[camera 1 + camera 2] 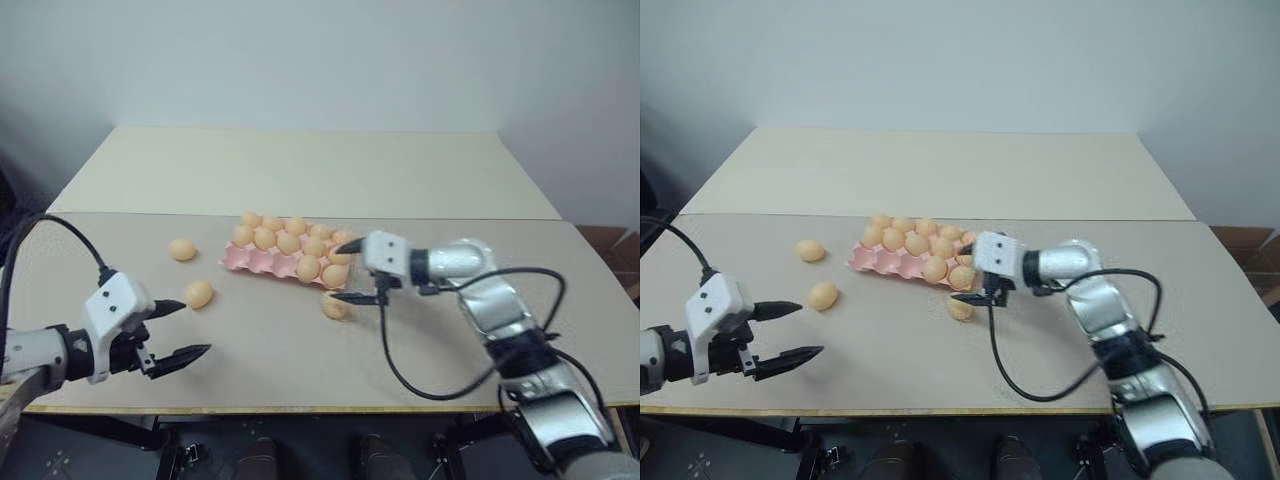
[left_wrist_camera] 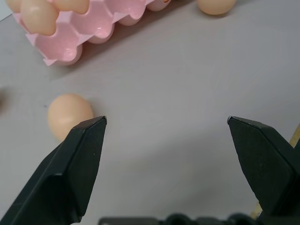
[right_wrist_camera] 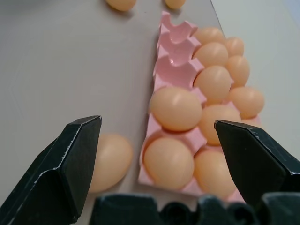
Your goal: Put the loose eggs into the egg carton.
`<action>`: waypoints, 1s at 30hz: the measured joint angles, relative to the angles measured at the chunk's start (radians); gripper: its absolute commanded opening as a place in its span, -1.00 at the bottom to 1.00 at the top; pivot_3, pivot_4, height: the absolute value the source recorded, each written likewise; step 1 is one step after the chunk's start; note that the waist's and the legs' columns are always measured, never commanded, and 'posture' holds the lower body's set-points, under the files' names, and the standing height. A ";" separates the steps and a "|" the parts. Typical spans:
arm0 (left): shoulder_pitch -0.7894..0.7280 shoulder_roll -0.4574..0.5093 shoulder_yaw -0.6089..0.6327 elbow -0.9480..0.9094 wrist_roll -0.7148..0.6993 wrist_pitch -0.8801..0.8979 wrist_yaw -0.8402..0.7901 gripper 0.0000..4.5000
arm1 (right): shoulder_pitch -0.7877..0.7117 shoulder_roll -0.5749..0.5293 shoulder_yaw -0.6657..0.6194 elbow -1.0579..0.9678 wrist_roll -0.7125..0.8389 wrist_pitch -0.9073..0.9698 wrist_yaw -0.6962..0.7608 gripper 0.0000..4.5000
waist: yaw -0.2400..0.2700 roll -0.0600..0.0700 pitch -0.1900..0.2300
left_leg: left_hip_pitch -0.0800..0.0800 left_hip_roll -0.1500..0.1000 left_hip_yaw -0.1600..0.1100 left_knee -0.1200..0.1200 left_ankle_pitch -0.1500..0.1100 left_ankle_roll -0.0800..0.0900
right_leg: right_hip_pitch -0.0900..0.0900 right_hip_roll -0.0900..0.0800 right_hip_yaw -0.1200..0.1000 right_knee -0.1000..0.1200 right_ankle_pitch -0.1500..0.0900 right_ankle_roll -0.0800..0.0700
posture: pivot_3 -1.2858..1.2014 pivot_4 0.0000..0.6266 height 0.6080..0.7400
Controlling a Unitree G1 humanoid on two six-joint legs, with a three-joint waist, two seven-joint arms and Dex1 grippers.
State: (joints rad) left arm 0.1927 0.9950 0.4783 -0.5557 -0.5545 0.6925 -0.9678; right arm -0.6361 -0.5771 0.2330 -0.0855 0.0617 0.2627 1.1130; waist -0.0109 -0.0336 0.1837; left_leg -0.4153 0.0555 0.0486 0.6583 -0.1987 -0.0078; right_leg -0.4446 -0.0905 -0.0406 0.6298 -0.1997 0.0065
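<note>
Pale tabletop (image 1: 300,350) under a blank wall, and the right gripper (image 1: 357,272) hovers spread wide and empty at the egg carton's (image 1: 250,260) near right corner, one loose egg (image 1: 334,307) lying just below its lower finger, so a careless sweep could roll it off or jostle the carton and its seated eggs. Further left, the left gripper (image 1: 190,330) gapes just as wide, holding nothing, near a second egg (image 1: 199,293), with a third (image 1: 182,249) beyond. No brand, label or writing is readable.
</note>
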 measured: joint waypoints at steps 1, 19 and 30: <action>-0.004 0.000 -0.006 0.003 0.001 -0.003 -0.006 1.00 | 0.029 -0.027 -0.015 -0.053 0.017 0.037 0.004 0.99 | -0.001 0.000 0.000 | 0.000 0.000 0.000 0.000 0.000 0.000 | 0.000 0.000 0.000 0.000 0.000 -0.001 | 0.03 -0.52 1.00; -0.014 0.011 -0.014 0.033 0.017 -0.037 -0.046 1.00 | 0.150 -0.153 -0.060 -0.270 0.113 0.229 -0.048 0.99 | 0.000 0.000 0.000 | -0.001 0.003 0.003 0.000 0.000 0.000 | -0.003 0.001 0.000 -0.001 0.000 -0.001 | 0.03 -0.52 1.00; -0.007 0.011 -0.013 0.032 0.025 -0.036 -0.035 1.00 | 0.139 -0.047 0.057 -0.176 0.056 0.234 -0.143 0.99 | -0.001 -0.001 0.000 | -0.002 0.004 0.004 0.000 0.000 0.000 | -0.005 0.002 0.001 0.000 0.000 -0.002 | 0.03 -0.52 1.00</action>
State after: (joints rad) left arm 0.1857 1.0057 0.4649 -0.5241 -0.5296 0.6562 -1.0030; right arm -0.4972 -0.6238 0.2903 -0.2613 0.1178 0.4971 0.9695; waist -0.0116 -0.0341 0.1836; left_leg -0.4175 0.0594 0.0522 0.6586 -0.1987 -0.0078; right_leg -0.4494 -0.0882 -0.0400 0.6297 -0.1994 0.0045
